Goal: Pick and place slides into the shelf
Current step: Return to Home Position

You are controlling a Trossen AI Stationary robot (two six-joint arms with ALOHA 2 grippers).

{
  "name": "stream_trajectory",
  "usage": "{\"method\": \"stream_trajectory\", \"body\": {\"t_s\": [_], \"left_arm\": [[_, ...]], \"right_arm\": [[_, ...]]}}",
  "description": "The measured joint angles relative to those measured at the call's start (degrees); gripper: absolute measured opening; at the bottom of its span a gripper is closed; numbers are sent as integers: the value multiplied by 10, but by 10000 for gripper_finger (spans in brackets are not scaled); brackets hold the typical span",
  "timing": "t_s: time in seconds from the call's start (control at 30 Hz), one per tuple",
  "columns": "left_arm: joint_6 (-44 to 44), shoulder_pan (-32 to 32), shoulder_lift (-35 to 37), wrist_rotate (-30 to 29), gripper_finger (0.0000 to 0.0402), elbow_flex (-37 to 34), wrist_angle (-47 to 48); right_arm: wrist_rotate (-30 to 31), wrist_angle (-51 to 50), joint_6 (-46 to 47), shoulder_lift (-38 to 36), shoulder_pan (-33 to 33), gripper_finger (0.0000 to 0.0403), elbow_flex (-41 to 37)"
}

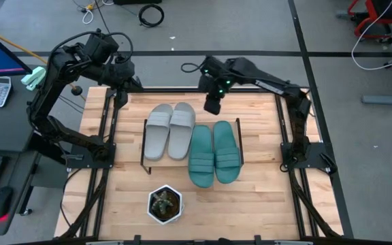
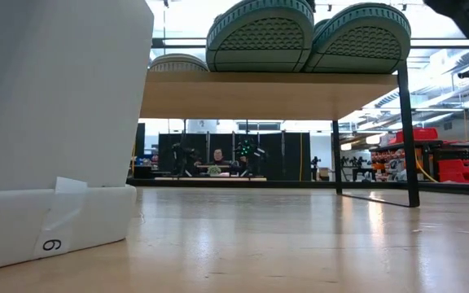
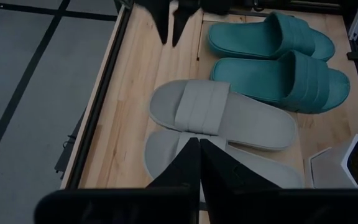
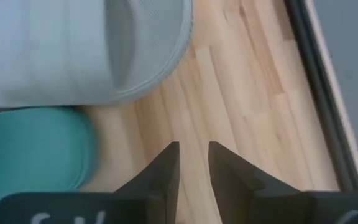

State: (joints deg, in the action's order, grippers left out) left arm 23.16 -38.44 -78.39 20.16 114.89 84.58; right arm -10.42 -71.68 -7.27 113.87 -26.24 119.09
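Planter (image 2: 55, 106) is sitting in front of the shelf (image 2: 259, 94), with the grey slides (image 1: 171, 129) and green slides (image 1: 215, 155) lying on top. Left gripper (image 3: 199, 144) is hovering off its far-left corner, pinched closed and empty. Right gripper (image 4: 192, 148) is hanging by its far edge, barely parted and gripping nothing.

High: straight down. Low: table-level, facing room. Wrists: close. All share slides (image 1: 226, 151).

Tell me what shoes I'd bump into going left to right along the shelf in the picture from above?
light grey slide → second light grey slide → teal-green slide → second teal-green slide
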Motion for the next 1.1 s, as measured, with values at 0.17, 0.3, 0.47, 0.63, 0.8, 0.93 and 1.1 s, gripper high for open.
{"method": "stream_trajectory", "body": {"t_s": [0.17, 0.3, 0.47, 0.63, 0.8, 0.93, 1.1], "left_arm": [[0, 2, -8, 8, 10, 0, -2], [1, 9, -21, 21, 11, 0, -2], [29, 33, -39, 21, 5, 0, 0], [35, 60, -45, 24, 4, 0, -34], [-15, 92, -34, 53, 3, -44, -143], [-67, 117, -2, 45, 2, -151, -283], [-140, 134, 52, 10, 2, -317, -433]], "right_arm": [[-31, -44, -18, -48, 0, 82, 1], [-36, -103, -38, -83, 9, 62, 1], [-46, -133, -68, -131, 24, 26, 1], [-74, -153, -93, -175, 34, 7, -3], [-76, -154, -91, -207, 37, 4, -37], [-87, -145, -101, -235, 39, 3, -98], [-100, -108, -109, -301, 63, 2, -201]]}}
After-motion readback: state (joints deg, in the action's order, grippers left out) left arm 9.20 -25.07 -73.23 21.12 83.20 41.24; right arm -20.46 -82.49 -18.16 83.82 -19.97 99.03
